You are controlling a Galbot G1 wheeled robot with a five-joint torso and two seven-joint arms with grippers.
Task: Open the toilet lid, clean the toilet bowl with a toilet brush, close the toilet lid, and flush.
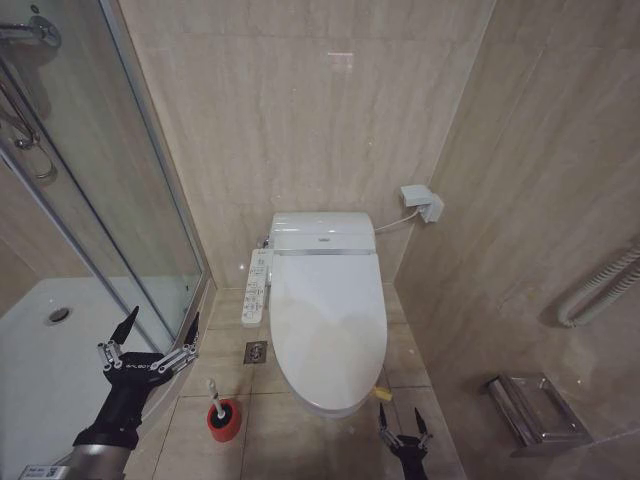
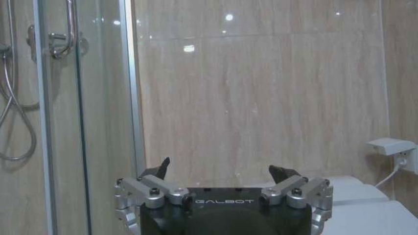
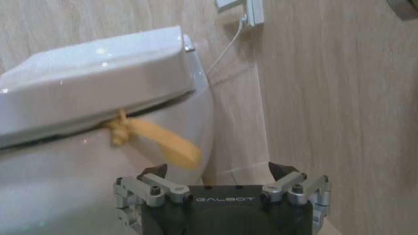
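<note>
Hovering low by the bowl's front, the right gripper (image 1: 403, 432) gapes wide near a yellow strap (image 3: 163, 142). Left gripper (image 1: 152, 338), marked GALBOT, spreads wide beside the shower glass (image 1: 120, 190). Glossy oval lid (image 1: 328, 320) lies shut; brush (image 1: 214, 396) stands in its red cup (image 1: 224, 420).

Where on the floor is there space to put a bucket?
Bare tile lies in front of the toilet lid, between the red holder cup and the right gripper. Another open strip runs along the right wall by the metal rack. Left of the toilet is crowded: floor drain, toilet brush, left gripper.
</note>
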